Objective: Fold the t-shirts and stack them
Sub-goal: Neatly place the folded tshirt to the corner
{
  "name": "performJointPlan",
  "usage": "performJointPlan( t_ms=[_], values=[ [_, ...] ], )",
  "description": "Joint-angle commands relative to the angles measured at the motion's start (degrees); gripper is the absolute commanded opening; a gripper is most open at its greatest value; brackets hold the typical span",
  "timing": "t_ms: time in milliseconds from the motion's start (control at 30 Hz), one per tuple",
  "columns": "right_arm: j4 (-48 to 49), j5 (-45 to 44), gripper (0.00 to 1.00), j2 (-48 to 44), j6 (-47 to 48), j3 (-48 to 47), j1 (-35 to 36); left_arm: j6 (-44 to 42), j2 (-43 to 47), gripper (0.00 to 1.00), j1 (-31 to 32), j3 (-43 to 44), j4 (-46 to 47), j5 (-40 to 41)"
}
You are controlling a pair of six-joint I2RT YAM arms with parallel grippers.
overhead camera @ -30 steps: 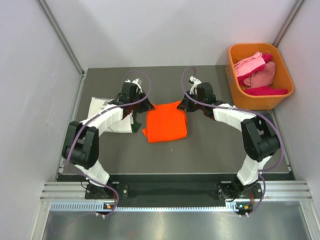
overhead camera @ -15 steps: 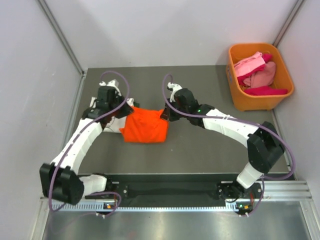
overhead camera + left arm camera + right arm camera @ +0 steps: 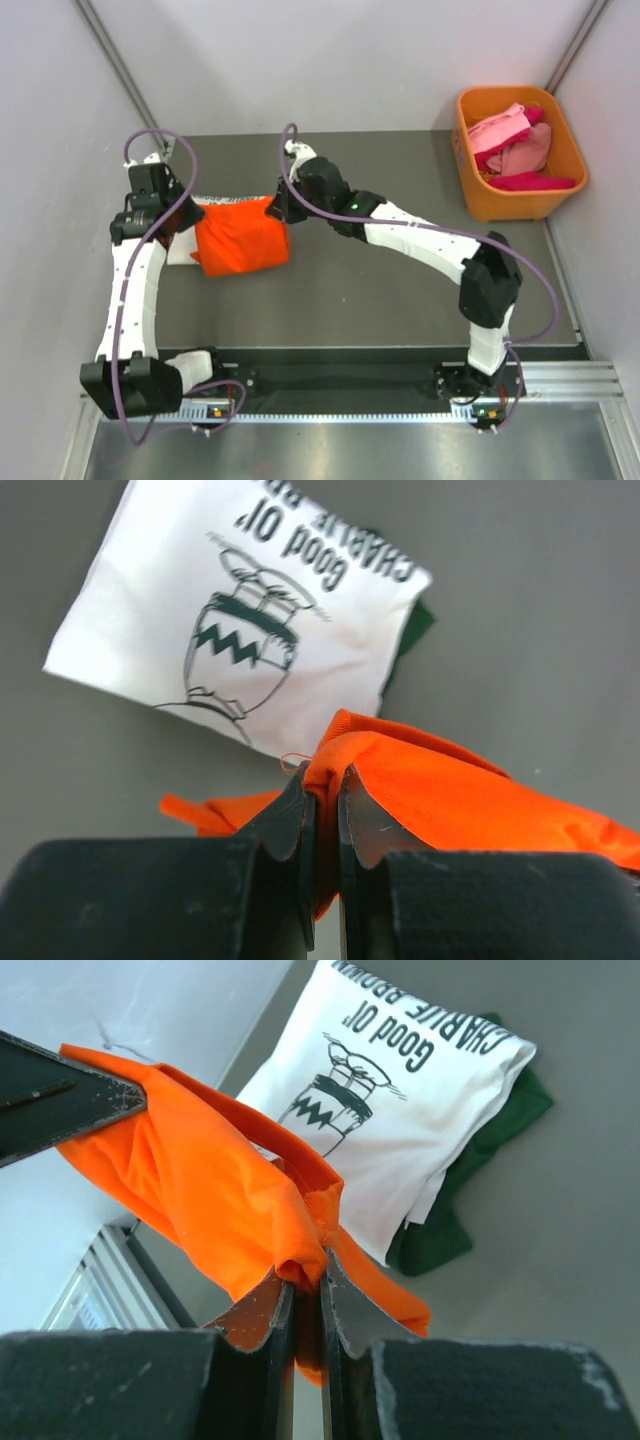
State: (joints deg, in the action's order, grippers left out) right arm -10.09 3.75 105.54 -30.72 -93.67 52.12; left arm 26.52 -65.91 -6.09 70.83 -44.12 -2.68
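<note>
Orange t-shirt [image 3: 240, 240], one edge in clamped left fingers [image 3: 285, 810], another in clamped right fingers [image 3: 350, 1310], above white printed t-shirt [image 3: 200, 610].

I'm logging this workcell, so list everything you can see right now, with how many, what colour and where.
orange t-shirt: one, bright orange, pinched between both tools over the table's left side
white t-shirt: one, white with black drawing and lettering, lying flat at the table's left
green garment: one, dark green, under the white t-shirt, edges poking out
bin: one, orange, far right corner
crumpled clothes: several, exact count unclear, pink, red and magenta, in the bin
table: one, dark grey, under everything
left tool: one, black, shut on the orange t-shirt
right tool: one, black, shut on the orange t-shirt
</note>
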Motion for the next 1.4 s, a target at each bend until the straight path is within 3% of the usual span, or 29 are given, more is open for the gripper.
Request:
performJointPlan(
  t_ms=[0,133,400,667,833,1267,1367],
  values=[
    [-0.2,-2.34,0.0,3.79,-2.41,-5.54,0.96,-2.7,-4.65,0.0,-3.57,2.73,-0.8,3.47],
    [1.29,-2.08,0.0,9.58,-3.82,-9.77,2.37,-3.58,-8.0,0.0,-8.14,5.36,-0.35,3.56],
    [3.49,-1.72,0.0,16.1,-6.98,-13.91,3.96,-5.08,-13.01,0.0,-11.14,9.33,-2.02,3.82],
    [7.09,-3.31,0.0,19.7,-7.34,-15.75,3.96,-3.5,-21.08,0.0,-11.75,11.96,1.4,1.53],
    [7.27,-2.0,0.0,26.11,-8.12,-21.64,3.34,-2.97,-25.57,0.0,-12.28,13.8,4.13,-0.22],
    [18.16,-2.08,0.0,34.99,-8.65,-27.8,-2.02,2.13,-40.59,0.0,-12.28,19.52,12.39,-5.31],
    [17.92,-1.02,0.02,38.42,-9.27,-33.65,-3.34,2.39,-44.73,0.0,-12.28,23.12,12.48,-5.93]
  ],
)
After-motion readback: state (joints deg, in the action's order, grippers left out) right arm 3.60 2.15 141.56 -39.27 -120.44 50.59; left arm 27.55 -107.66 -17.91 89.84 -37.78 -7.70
